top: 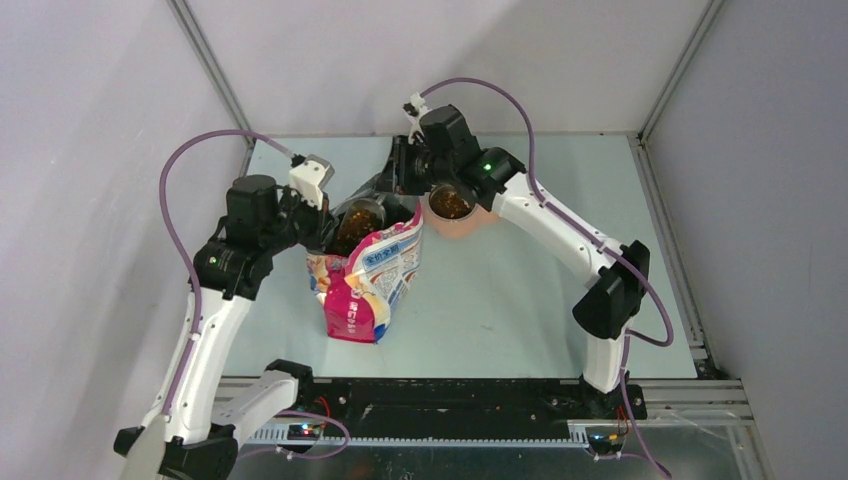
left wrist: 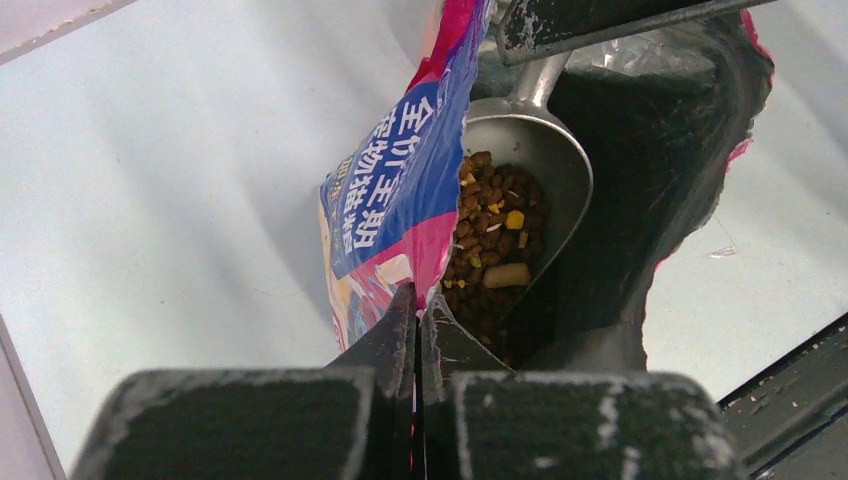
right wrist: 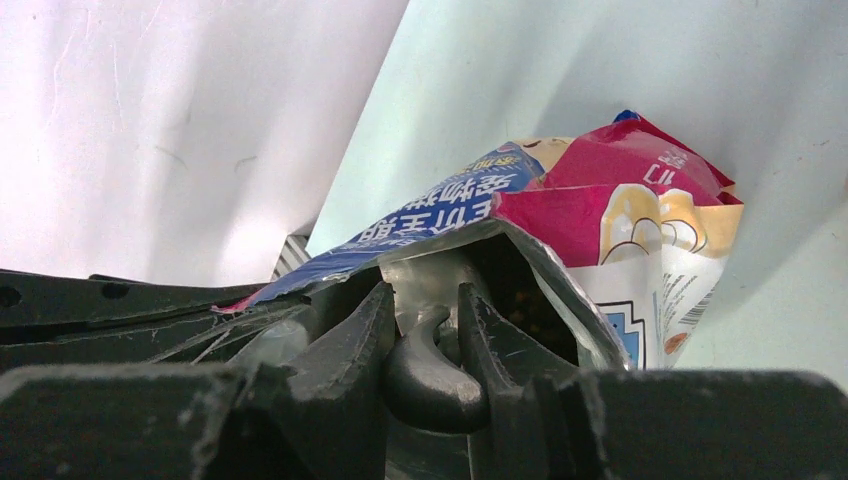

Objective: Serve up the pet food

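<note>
The pink-white-blue bag (top: 372, 285) stands open left of the table's middle. My left gripper (top: 322, 230) is shut on the bag's rim, pinching it between the fingertips in the left wrist view (left wrist: 418, 305). The grey metal scoop (left wrist: 545, 165) lies inside the bag's mouth, loaded with dark-brown pet food (left wrist: 495, 235). It also shows from above (top: 357, 222). My right gripper (top: 402, 185) is shut on the scoop's handle (right wrist: 435, 375), just behind the bag (right wrist: 640, 215). More pet food (top: 450, 203) lies in a pink bowl (top: 472, 224) right of the bag.
The pink bowl sits under my right wrist, close to the bag's right side. White walls close in the back and both sides. A black rail (top: 450, 395) runs along the near edge.
</note>
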### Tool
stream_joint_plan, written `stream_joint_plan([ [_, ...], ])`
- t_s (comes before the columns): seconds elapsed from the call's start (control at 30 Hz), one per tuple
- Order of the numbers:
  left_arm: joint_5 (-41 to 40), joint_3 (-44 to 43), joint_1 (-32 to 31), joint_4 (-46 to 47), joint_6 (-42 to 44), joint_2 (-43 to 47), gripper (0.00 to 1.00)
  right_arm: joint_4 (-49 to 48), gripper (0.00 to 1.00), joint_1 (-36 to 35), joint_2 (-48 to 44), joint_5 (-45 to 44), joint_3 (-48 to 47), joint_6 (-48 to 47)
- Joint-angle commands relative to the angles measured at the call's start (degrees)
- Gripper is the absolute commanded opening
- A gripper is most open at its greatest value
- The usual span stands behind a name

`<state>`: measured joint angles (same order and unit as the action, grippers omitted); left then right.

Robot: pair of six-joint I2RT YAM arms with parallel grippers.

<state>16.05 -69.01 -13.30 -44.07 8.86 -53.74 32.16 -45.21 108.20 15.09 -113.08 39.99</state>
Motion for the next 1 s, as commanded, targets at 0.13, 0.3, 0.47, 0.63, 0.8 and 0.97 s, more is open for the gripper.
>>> stream_joint_plan([
  [0.13, 1.11, -1.81, 0.12, 1.42, -0.72, 1.31, 0.0, -5.77, 0.0, 2.1, -3.25, 4.97, 1.95, 5.36],
  [0.3, -0.47, -2.05, 0.11, -0.6, 1.8, 0.85, 0.0, -9.86, 0.0, 6.68, -5.08, 13.6, 8.5, 10.91],
  [0.47, -2.9, -2.62, 0.05, -2.85, 6.64, -0.11, 0.0, -13.03, 0.0, 11.04, -6.21, 22.59, 13.36, 17.11],
  [0.63, -5.7, -1.66, 0.12, -3.27, 10.98, -0.24, 0.0, -16.41, 0.0, 15.27, -6.33, 26.4, 16.93, 23.31],
  [0.8, -4.56, -2.49, 0.12, -4.26, 11.74, -1.11, 0.0, -22.02, 0.0, 18.15, -7.15, 27.01, 19.58, 29.94],
  [0.97, -4.23, -3.03, 0.11, -5.75, 15.5, -2.64, 0.0, -21.73, 0.0, 21.02, -7.09, 26.78, 20.1, 30.62],
])
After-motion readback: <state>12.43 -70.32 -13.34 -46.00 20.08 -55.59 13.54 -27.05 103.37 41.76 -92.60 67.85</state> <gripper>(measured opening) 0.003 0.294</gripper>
